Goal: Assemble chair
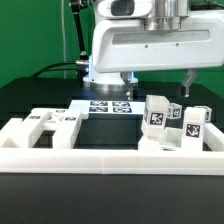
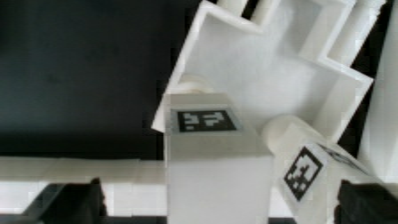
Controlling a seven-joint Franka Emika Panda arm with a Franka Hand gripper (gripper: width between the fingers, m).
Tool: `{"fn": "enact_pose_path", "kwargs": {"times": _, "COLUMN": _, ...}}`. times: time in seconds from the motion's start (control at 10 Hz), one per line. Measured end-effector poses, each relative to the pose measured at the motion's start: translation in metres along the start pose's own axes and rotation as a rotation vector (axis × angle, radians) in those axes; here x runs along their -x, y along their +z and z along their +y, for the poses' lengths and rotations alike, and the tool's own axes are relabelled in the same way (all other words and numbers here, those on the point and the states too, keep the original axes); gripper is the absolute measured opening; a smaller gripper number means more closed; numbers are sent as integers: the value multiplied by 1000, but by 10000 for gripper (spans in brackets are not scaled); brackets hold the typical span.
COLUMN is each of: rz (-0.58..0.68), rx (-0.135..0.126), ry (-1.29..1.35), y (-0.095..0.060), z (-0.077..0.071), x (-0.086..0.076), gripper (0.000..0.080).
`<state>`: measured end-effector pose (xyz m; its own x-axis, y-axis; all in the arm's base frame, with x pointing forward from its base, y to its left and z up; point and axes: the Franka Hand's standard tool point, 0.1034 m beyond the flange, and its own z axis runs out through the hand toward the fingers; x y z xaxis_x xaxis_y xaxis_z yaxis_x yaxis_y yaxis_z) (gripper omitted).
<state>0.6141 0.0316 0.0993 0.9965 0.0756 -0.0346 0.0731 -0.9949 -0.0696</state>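
A: Hovering with the pincer (image 1: pixel 159 82) spread wide, pinching nothing, above the white blocky tagged plastic chair pieces (image 1: pixel 157 113) standing at the exterior view's right.

B: Likely risking knocking adjacent ones over while descending, crowding being the cause.

Black table (image 1: pixel 30 95): marker board (image 1: pixel 110 106), chair parts (image 1: pixel 157 115), rail (image 1: pixel 100 158).

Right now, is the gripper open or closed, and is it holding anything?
Gripper: open, holding nothing, above the tagged chair pieces.
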Motion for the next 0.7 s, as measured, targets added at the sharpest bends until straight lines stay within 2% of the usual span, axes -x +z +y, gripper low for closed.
{"fn": "enact_pose_path", "kwargs": {"times": 0.3, "rz": 6, "rx": 8, "ry": 4, "y": 10, "z": 7, "x": -2, "gripper": 649}}
{"fn": "enact_pose_path", "kwargs": {"times": 0.6, "rz": 18, "rx": 12, "ry": 5, "y": 11, "z": 7, "x": -3, "gripper": 623}}
{"fn": "enact_pose_path", "kwargs": {"times": 0.7, "rz": 18, "rx": 12, "ry": 5, "y": 11, "z": 7, "x": -3, "gripper": 448}}
